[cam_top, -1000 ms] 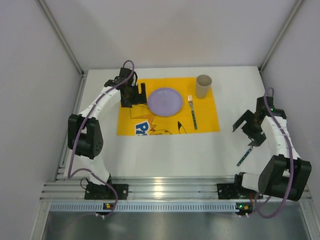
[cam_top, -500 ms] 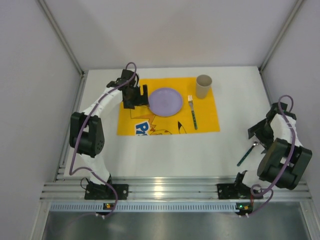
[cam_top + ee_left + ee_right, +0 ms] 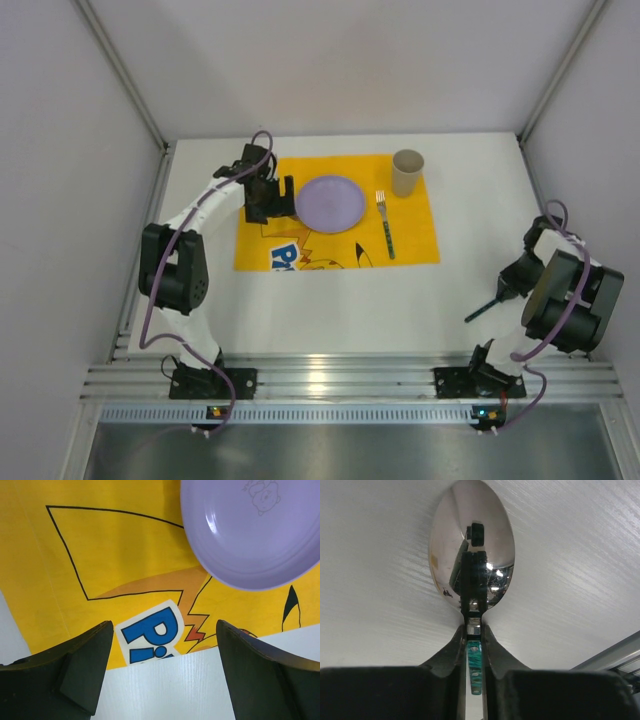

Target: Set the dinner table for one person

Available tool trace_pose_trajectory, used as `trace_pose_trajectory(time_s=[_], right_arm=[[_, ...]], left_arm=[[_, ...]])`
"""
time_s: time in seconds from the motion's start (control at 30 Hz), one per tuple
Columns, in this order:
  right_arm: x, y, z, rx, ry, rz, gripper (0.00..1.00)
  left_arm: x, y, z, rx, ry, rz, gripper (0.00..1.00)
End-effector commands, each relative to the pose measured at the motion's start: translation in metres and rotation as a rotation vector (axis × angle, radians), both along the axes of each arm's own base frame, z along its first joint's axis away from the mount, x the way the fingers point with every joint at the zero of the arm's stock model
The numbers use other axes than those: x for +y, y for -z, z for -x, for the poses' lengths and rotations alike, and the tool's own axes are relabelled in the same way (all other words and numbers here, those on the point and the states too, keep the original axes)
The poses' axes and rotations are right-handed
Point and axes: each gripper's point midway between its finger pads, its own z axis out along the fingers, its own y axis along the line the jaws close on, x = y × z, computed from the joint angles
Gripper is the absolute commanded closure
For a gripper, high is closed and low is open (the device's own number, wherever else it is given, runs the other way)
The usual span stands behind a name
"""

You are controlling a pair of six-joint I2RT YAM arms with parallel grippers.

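Observation:
On the white dinner table (image 3: 330, 310) lies a yellow placemat (image 3: 420, 240) carrying a purple plate (image 3: 330, 203), a green-handled fork (image 3: 385, 225) and a beige cup (image 3: 407, 172). My left gripper (image 3: 270, 200) hovers open over the placemat's left part, beside the plate. In the left wrist view the gripper (image 3: 163, 625) has nothing between its jaws, and the plate (image 3: 255, 530) sits at the upper right. Low at the table's right side, my right gripper (image 3: 505, 290) is shut on the spoon (image 3: 480, 310). The right wrist view shows the gripper (image 3: 473, 630) pinching the neck below the spoon's shiny bowl (image 3: 471, 550).
Pale grey panels wall the table on three sides. A ribbed aluminium rail (image 3: 340, 380) runs along the near edge, holding both arm bases. The right arm's folded elbow (image 3: 570, 300) sits close to the right wall.
My right arm folded down onto the spoon and its jaws went from open to shut on the neck. The spoon's handle swung slightly. The left arm barely moved.

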Motion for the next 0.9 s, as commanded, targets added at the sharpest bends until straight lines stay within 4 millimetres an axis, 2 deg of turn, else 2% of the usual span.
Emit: trace_pose_trajectory(time_s=[0.0, 0.13, 0.2, 0.3, 0.33, 0.37, 0.4, 0.43, 0.47, 0.5, 0.57, 0.6, 0.67, 0.7, 0.77, 0.8, 0.87], right_arm=[[-0.013, 0.016, -0.003, 0.014, -0.029, 0.05, 1.0], [-0.011, 0.003, -0.009, -0.011, -0.069, 0.055, 1.0], [-0.01, -0.017, -0.026, -0.068, -0.114, 0.09, 1.0], [0.004, -0.05, -0.053, -0.147, -0.207, 0.12, 1.0], [0.016, -0.058, -0.058, -0.154, -0.254, 0.125, 1.0], [0.019, -0.073, -0.072, -0.196, -0.276, 0.139, 1.0], [0.025, -0.081, -0.079, -0.216, -0.296, 0.144, 1.0], [0.031, -0.087, -0.081, -0.222, -0.314, 0.143, 1.0], [0.043, -0.102, -0.093, -0.267, -0.349, 0.145, 1.0], [0.049, -0.108, -0.096, -0.284, -0.367, 0.141, 1.0], [0.068, -0.122, -0.1, -0.317, -0.41, 0.123, 1.0], [0.074, -0.126, -0.1, -0.328, -0.424, 0.116, 1.0], [0.09, -0.136, -0.093, -0.352, -0.465, 0.099, 1.0], [0.094, -0.138, -0.09, -0.355, -0.476, 0.096, 1.0], [0.101, -0.142, -0.074, -0.361, -0.492, 0.078, 1.0], [0.102, -0.143, -0.068, -0.362, -0.495, 0.074, 1.0], [0.105, -0.146, -0.049, -0.363, -0.513, 0.059, 1.0]], left_arm=[[0.004, -0.018, 0.0, -0.05, 0.0, 0.006, 0.11], [0.001, -0.022, 0.0, -0.054, -0.002, 0.025, 0.11], [-0.001, -0.025, -0.001, -0.059, -0.001, 0.035, 0.11], [-0.01, -0.032, -0.006, -0.079, 0.006, 0.044, 0.11], [-0.014, -0.033, -0.007, -0.08, 0.009, 0.042, 0.12], [-0.018, -0.034, -0.009, -0.082, 0.011, 0.024, 0.13], [-0.036, -0.04, -0.014, -0.101, 0.042, 0.021, 0.13], [-0.044, -0.042, -0.015, -0.104, 0.051, 0.012, 0.13], [-0.053, -0.043, -0.015, -0.101, 0.059, -0.001, 0.14], [-0.078, -0.048, -0.019, -0.113, 0.081, 0.012, 0.15], [-0.103, -0.051, -0.022, -0.118, 0.088, 0.016, 0.16], [-0.131, -0.052, -0.024, -0.133, 0.101, 0.027, 0.18], [-0.156, -0.051, -0.028, -0.147, 0.094, 0.019, 0.18], [-0.182, -0.047, -0.027, -0.158, 0.102, 0.013, 0.19], [-0.21, -0.041, -0.023, -0.175, 0.116, 0.006, 0.19], [-0.239, -0.032, -0.016, -0.182, 0.148, 0.008, 0.19], [-0.257, -0.022, -0.013, -0.216, 0.147, -0.037, 0.19]])
